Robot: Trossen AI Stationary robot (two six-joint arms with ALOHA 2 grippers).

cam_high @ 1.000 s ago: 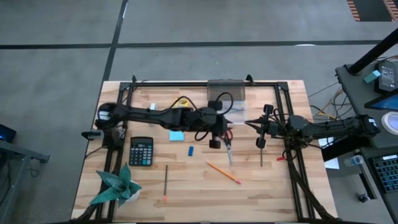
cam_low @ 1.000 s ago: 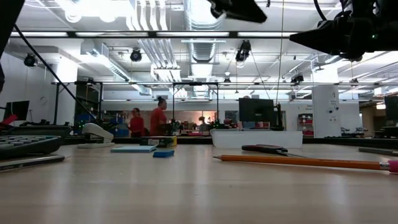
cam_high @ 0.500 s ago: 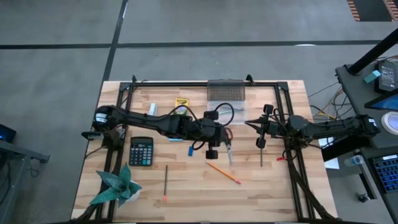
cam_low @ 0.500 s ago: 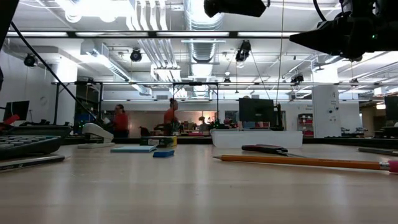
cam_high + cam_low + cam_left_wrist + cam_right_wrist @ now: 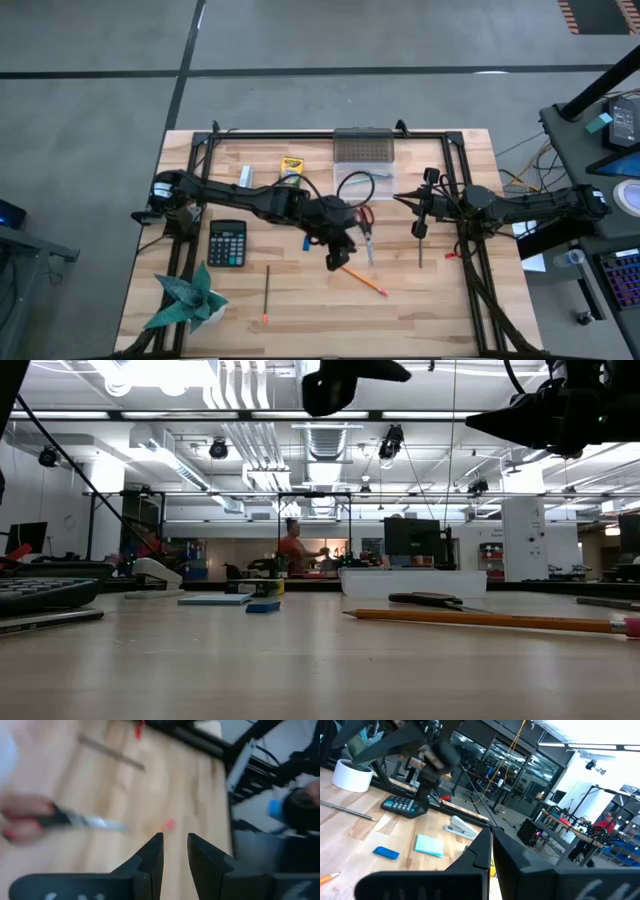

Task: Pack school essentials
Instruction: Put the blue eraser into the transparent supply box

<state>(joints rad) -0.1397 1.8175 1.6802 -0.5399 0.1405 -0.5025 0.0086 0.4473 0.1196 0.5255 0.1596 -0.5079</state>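
Wooden worktop (image 5: pixel 420 300), left hand (image 5: pixel 337 262) slightly apart, empty, above orange pencil (image 5: pixel 360 278) near scissors (image 5: pixel 366 236); right hand (image 5: pixel 420 231) together, waiting; next lower and grip pencil

Three pencils (image 5: pixel 359 278) – one scissors (image 5: pixel 366 238), one calculator (image 5: pixel 227 243), one eraser (image 5: pixel 306 241) – one stapler (image 5: pixel 246 176)

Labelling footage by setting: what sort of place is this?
Probably a robotics lab or workshop: a wooden table with a black frame stands on bare concrete, exposed ducts and strip lights run overhead, and equipment benches fill the room behind.
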